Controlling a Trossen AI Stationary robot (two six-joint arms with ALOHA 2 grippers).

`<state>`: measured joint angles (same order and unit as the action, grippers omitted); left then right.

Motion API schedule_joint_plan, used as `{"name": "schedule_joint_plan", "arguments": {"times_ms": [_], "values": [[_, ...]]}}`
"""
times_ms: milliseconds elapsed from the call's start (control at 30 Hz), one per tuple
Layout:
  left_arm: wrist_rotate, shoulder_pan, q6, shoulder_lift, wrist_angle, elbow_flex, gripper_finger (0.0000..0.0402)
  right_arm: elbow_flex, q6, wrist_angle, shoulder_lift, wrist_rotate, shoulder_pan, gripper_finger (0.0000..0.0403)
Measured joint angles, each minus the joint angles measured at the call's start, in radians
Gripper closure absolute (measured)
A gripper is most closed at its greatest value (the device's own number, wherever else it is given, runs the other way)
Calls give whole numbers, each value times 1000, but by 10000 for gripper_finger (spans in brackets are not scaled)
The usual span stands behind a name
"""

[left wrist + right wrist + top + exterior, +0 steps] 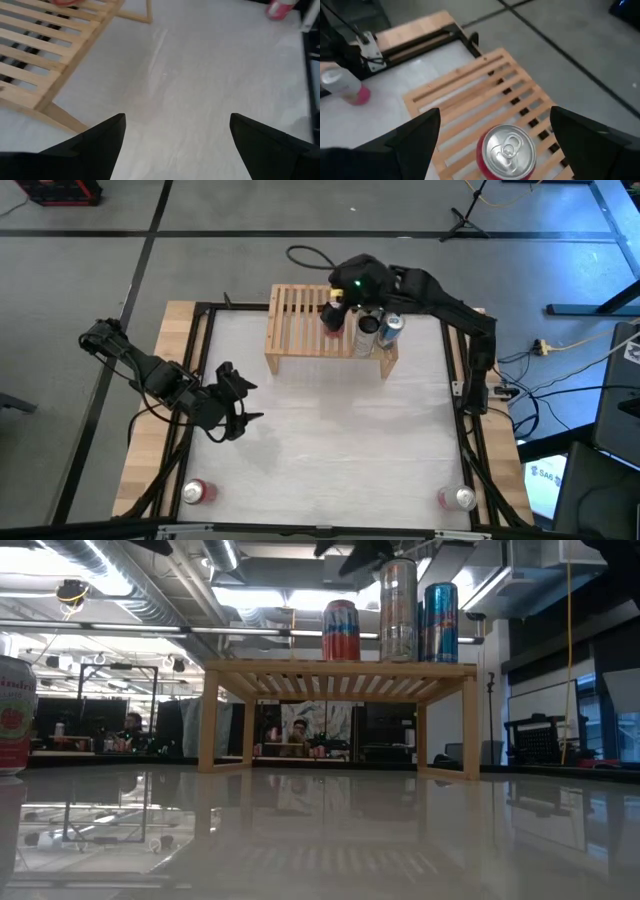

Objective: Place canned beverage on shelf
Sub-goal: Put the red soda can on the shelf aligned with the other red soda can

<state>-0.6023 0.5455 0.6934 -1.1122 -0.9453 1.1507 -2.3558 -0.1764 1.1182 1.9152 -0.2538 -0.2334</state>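
Observation:
The light-wood shelf (300, 320) stands at the table's far edge on its short legs. Three cans stand upright on its slatted top: a red one (507, 150), a silver one (398, 610) and a blue one (440, 622). My right gripper (495, 112) hovers open just above the red can (331, 317), its fingers apart on either side and clear of it. My left gripper (248, 400) hangs open over the table's left half, with nothing between its fingers (177, 117).
A pink can (195, 492) stands at the near left corner and another can (458, 498) at the near right corner. The shelf's left half (290, 305) has bare slats. The white table top (330, 430) lies open between the arms.

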Motion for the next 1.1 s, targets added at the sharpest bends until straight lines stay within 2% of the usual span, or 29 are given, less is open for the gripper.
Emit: {"name": "schedule_joint_plan", "arguments": {"times_ms": [167, 333, 500, 700, 867, 1000, 1100], "values": [[-13, 0, -42, -1, 2, 0, 54, 0, 2, -19, -18, -6, 74, 39], [11, 1, -43, -1, 13, 0, 54, 0, -1, -17, -17, 20, 180, 39], [58, 1, -47, -1, 25, 16, 54, 0, 1, -24, -17, 2, 313, 39], [186, 37, -12, -1, -30, 93, 54, 39, -22, -68, -17, 0, 475, 39], [286, 44, 62, 0, -270, 227, 54, 84, -84, -75, -14, -44, 580, 39], [484, 54, 117, 1, -288, 262, 54, 120, -134, -77, -16, -108, 642, 39], [571, 103, 172, -18, -287, 262, 54, 160, -174, -75, -16, -120, 657, 39]]}}
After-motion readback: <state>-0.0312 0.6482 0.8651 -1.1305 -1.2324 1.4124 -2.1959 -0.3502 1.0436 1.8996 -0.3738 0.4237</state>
